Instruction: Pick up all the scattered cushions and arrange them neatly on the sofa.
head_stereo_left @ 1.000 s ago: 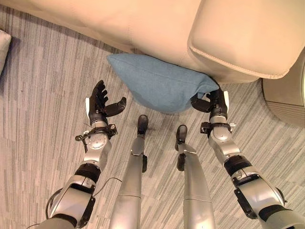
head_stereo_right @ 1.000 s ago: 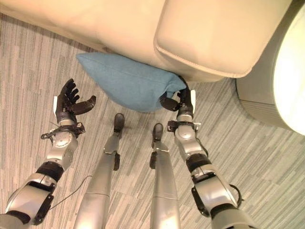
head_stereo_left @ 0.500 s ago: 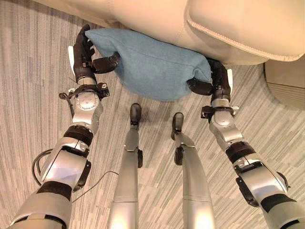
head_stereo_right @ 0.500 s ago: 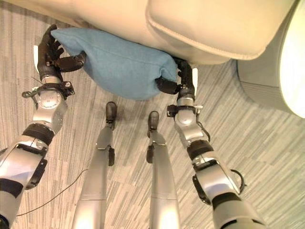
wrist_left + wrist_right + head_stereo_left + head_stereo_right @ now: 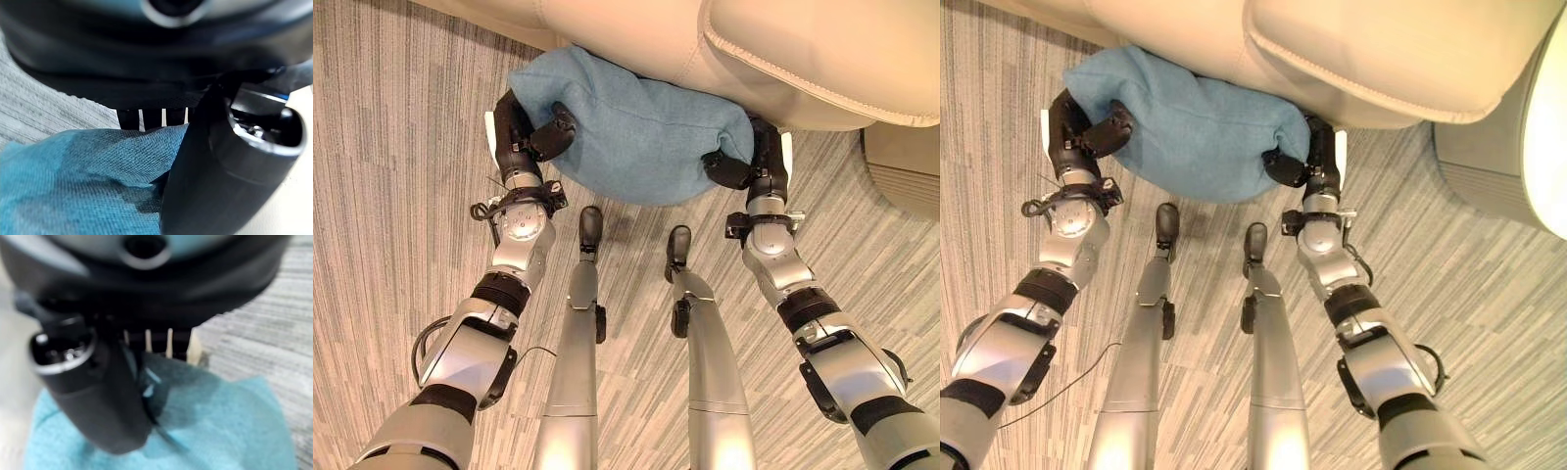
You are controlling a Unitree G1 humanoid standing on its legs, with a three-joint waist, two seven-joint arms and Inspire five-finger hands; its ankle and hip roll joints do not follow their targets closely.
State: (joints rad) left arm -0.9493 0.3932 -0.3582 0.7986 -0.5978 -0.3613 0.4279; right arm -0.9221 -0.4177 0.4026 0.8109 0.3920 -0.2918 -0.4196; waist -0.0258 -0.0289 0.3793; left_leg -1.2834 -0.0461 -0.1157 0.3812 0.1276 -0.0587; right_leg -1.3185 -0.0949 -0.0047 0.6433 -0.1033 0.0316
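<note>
Blue cushion (image 5: 636,137) held between both hands against the front of the cream sofa (image 5: 724,49), left hand (image 5: 524,137) pinching one end, right hand (image 5: 754,162) pinching the other, grey striped carpet (image 5: 391,196) beneath, pale rounded furniture (image 5: 906,166) beyond the right hand.

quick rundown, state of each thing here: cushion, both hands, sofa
blue cushion: gripped at both ends, bunched, pressed against the sofa front
left hand: thumb and fingers pinching the cushion's left end
right hand: thumb and fingers pinching the cushion's right end
beige sofa: no cushion on the part in view
</note>
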